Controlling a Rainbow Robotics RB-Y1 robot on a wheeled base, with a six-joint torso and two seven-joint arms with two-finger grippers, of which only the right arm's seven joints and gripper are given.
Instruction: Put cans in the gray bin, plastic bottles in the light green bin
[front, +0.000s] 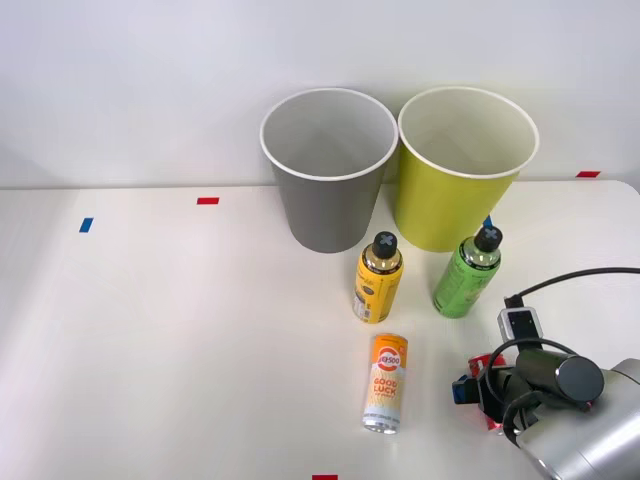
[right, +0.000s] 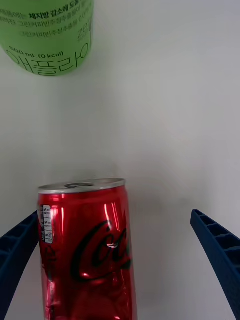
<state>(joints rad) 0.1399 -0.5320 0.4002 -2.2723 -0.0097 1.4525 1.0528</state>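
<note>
A: The red can (right: 85, 250) lies on its side at the table's near right, between your right gripper's (right: 120, 270) spread blue fingers (right: 215, 250); one touches it, the other is apart.

B: So you're at the grasp?

A: Likely. Centre, close, then carry it far-left to the gray bin (front: 328, 170).

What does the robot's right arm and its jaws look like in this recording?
The right arm is rounded silver-gray metal with a dark round joint cap, a small white box with a black cable looping off it, and blue parts at its tip. The right gripper has blue, ribbed, tapering jaws.
</note>
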